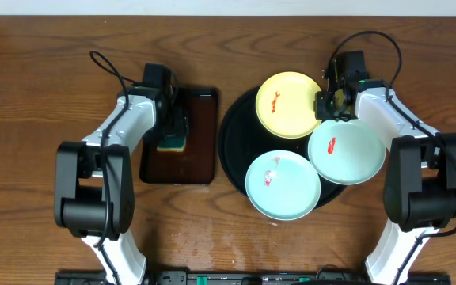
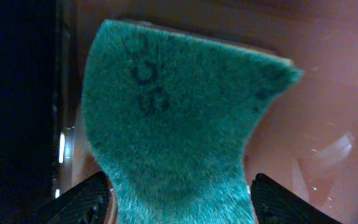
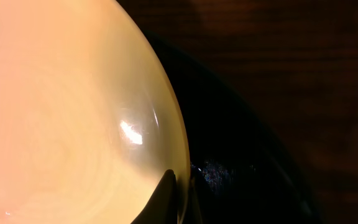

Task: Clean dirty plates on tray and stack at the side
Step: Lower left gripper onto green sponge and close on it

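Note:
A pale yellow plate (image 1: 289, 104) with a red smear lies at the back of the round black tray (image 1: 232, 138). Two pale blue-white plates, one at the front (image 1: 283, 184) and one at the right (image 1: 347, 150), each carry a red smear. My right gripper (image 1: 325, 105) is shut on the yellow plate's right rim (image 3: 180, 186), one finger inside the rim and one outside. My left gripper (image 1: 172, 127) has its fingers on either side of a green sponge (image 2: 173, 130) on the brown rectangular tray (image 1: 200, 150), still part open.
The brown rectangular tray sits left of the black tray on the wooden table (image 1: 38, 71). The right plate overhangs the black tray's right rim.

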You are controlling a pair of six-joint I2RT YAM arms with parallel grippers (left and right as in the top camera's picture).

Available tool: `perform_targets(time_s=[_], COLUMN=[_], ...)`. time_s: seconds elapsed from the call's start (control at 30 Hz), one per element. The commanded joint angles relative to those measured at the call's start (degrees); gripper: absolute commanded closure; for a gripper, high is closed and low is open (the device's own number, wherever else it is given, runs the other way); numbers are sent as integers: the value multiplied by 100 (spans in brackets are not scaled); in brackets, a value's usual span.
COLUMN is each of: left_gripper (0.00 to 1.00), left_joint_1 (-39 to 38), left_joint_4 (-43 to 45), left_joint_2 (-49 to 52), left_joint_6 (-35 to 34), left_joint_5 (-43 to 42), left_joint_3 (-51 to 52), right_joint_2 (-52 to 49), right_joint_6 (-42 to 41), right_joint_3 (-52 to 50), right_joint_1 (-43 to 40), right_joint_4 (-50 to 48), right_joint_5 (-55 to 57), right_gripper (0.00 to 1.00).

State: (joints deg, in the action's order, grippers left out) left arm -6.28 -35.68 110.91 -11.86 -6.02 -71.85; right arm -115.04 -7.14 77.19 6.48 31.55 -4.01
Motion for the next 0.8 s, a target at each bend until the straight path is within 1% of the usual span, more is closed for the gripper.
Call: perform_targets(time_s=[0.0, 0.1, 0.3, 0.43, 0.57, 0.67, 0.77], left_gripper=[30, 37, 38, 41, 51, 51, 44], left_joint_1=[-7, -7, -7, -7, -7, -7, -7], left_joint_4=[76, 57, 37, -11, -24, -24, -46], left_joint_2=[136, 59, -289, -319, -317, -317, -317], left_joint_6=[-50, -50, -50, -50, -50, -50, -50], left_joint_5=[72, 72, 70, 70, 70, 70, 68], left_joint_3=[42, -44, -81, -76, -59, -59, -59], right_joint_2=[39, 39, 39, 39, 39, 39, 39], right_joint_6=[39, 37, 37, 37, 39, 39, 57], right_joint_3=[70, 70, 70, 70, 70, 70, 70], right_joint_1=[26, 26, 26, 26, 26, 26, 26], right_joint_4=[13, 15, 17, 17, 20, 37, 59], right_joint_5=[59, 59, 57, 57, 57, 57, 59], right_gripper=[93, 93, 93, 92, 91, 91, 90])
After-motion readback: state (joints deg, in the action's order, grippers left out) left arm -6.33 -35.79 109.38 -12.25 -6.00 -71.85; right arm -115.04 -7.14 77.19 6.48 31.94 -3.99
